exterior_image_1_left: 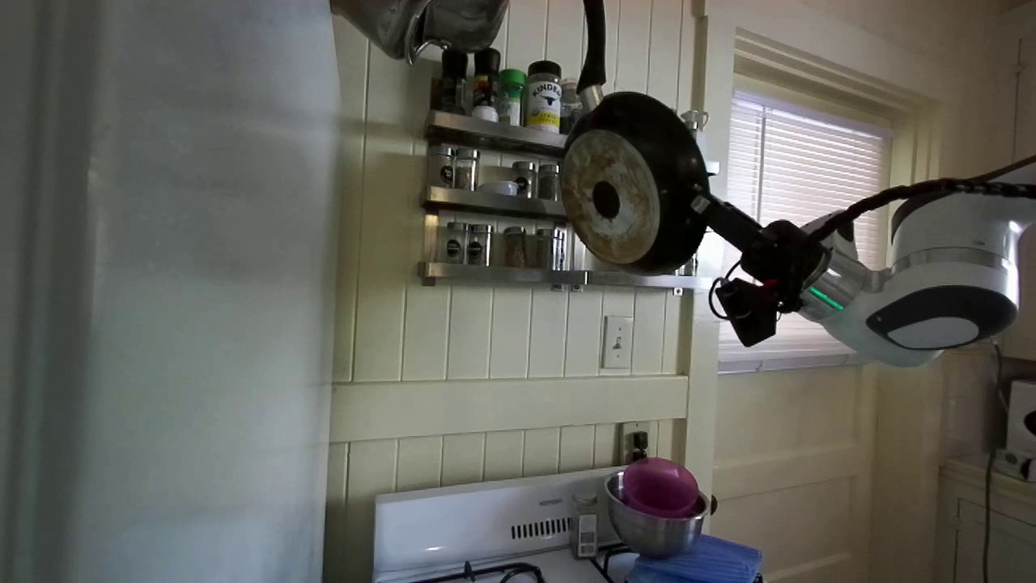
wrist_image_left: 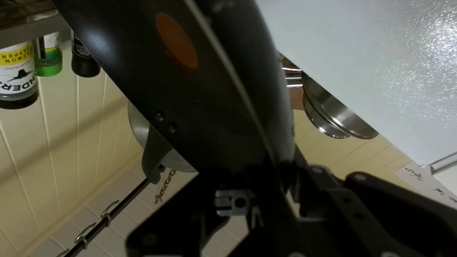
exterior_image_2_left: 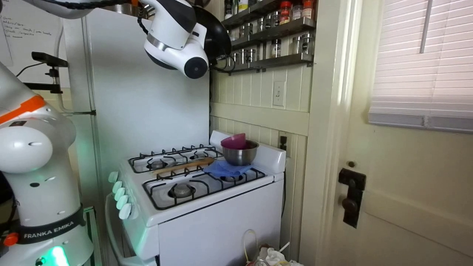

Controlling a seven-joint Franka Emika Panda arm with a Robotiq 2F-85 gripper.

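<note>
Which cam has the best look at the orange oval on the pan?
Wrist view: the orange oval shows close up and unblocked on the dark frying pan. Neither exterior view shows it: in an exterior view the pan's stained underside faces the camera; in an exterior view the robot arm covers part of the pan.

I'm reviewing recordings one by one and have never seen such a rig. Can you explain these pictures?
This is a white robot arm in a kitchen. Two pictures come from cameras outside the robot; the wrist view comes from a camera on the arm, and a lemon pepper bottle looks upside down there. The black gripper is closed on the rim of a dark frying pan, its handle pointing upward in an exterior view. On the gas stove, a steel bowl with a pink bowl inside appears to sit on a blue cloth, near a wooden utensil.
</note>
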